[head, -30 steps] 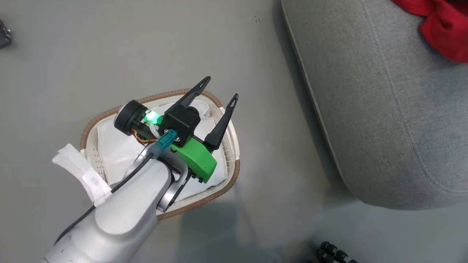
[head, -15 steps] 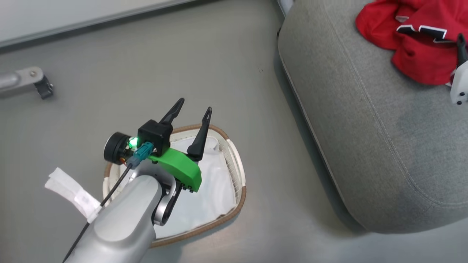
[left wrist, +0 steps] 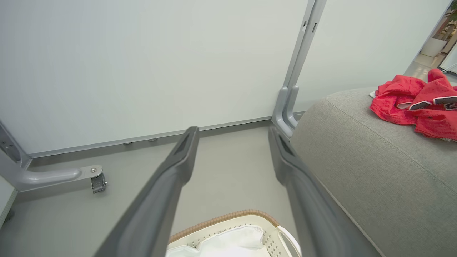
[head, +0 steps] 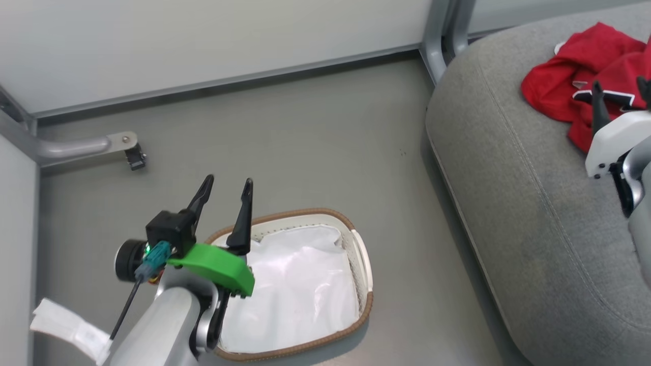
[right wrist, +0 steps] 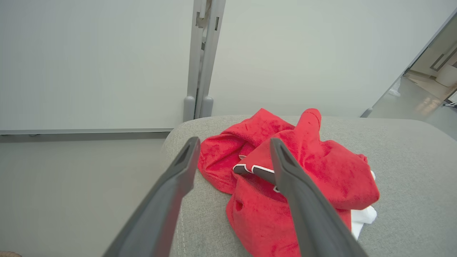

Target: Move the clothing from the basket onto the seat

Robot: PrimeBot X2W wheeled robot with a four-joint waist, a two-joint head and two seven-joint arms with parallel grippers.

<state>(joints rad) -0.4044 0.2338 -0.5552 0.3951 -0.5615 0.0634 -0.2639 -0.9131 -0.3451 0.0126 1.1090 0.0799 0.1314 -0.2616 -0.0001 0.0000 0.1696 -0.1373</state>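
Note:
The clothing (head: 557,84) lies as a crumpled red heap with white-and-black trim on the grey seat (head: 534,213) at the upper right. My right gripper (head: 619,87) hovers open just over the heap's near edge; in the right wrist view the clothing (right wrist: 314,167) sits past my spread right gripper (right wrist: 234,141). The basket (head: 292,213) stands on the floor at lower centre with its white liner showing inside. My left gripper (head: 228,182) is open and empty above the basket's left rim. The left wrist view has the left gripper (left wrist: 232,130), the basket (left wrist: 223,217), the seat (left wrist: 375,171) and the clothing (left wrist: 410,107).
Pale wall panels close off the far side, with a grey metal post (head: 442,30) beside the seat's corner. A metal foot with a caster (head: 133,155) juts onto the floor at the left. Grey floor lies between basket and seat. A white tag (head: 71,325) hangs off my left forearm.
The head camera has tilted up, bringing the wall into view. My left gripper has come off the middle of the basket to its left rim. The right gripper has appeared over the seat by the clothing.

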